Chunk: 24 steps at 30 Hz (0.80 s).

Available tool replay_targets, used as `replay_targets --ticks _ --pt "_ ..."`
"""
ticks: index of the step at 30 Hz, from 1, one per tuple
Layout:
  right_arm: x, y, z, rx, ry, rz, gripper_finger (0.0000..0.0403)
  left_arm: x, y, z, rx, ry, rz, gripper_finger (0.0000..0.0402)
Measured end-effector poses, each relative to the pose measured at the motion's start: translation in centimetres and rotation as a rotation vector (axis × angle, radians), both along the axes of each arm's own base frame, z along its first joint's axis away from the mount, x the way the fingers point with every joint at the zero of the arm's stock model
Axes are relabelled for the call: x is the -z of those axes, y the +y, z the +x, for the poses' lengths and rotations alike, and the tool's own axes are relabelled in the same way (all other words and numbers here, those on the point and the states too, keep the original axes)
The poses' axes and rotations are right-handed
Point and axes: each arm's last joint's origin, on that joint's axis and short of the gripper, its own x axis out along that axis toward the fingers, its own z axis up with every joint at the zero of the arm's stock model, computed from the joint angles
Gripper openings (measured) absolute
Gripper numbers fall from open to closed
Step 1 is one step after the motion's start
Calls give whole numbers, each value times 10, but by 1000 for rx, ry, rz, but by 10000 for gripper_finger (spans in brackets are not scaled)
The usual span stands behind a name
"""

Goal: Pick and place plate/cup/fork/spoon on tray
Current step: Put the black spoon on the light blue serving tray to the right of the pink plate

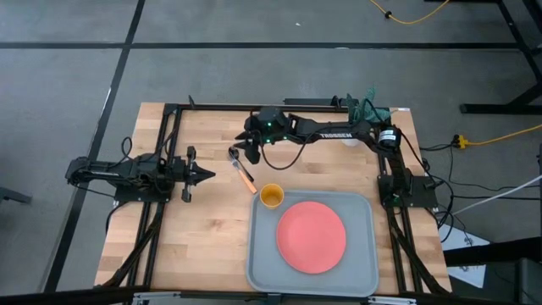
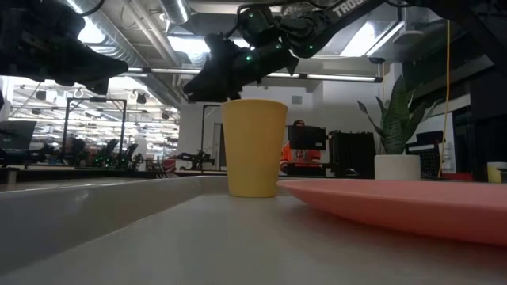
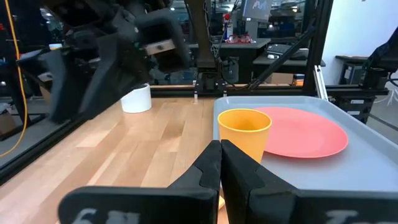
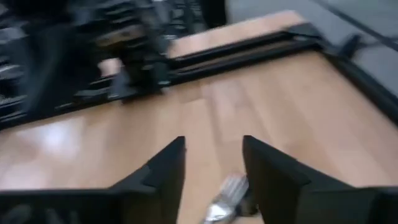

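The light grey tray (image 1: 364,271) lies at the table's near right. On it rest the coral-pink plate (image 1: 312,237) and, upright in its far left corner, the yellow-orange cup (image 1: 271,196). The orange-handled fork (image 1: 246,178) and the dark spoon (image 1: 234,154) lie flat on the wood just beyond that corner. My right gripper (image 1: 251,155) hovers open above them; its wrist view shows silver metal (image 4: 227,196) on the table below the gap between its fingers (image 4: 212,146). My left gripper (image 1: 207,175) waits shut at the table's left, pointing level toward the cup (image 3: 244,134).
A white pot with a green plant (image 1: 360,119) stands at the table's far right, seen behind the plate in the low view (image 2: 396,162). Black frame rails (image 1: 169,135) run along the table's left and far edges. Bare wood lies left of the tray.
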Motion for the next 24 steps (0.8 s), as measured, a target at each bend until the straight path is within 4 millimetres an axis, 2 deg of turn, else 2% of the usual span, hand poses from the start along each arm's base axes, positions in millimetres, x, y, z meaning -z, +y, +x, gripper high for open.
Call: replay_targets --ticks 5,10,14,19,24 --pt "-12 6 5 116 113 -25 207 0 0 0 0 0 0 0" --pt "-13 20 20 157 269 -14 217 0 0 0 0 0 0 0" --pt "6 18 35 159 381 14 217 0 0 0 1 0 0 0" --pt "24 21 50 154 424 24 217 0 0 0 0 0 0 0" --pt "46 27 56 147 500 23 217 0 0 0 0 0 0 0"
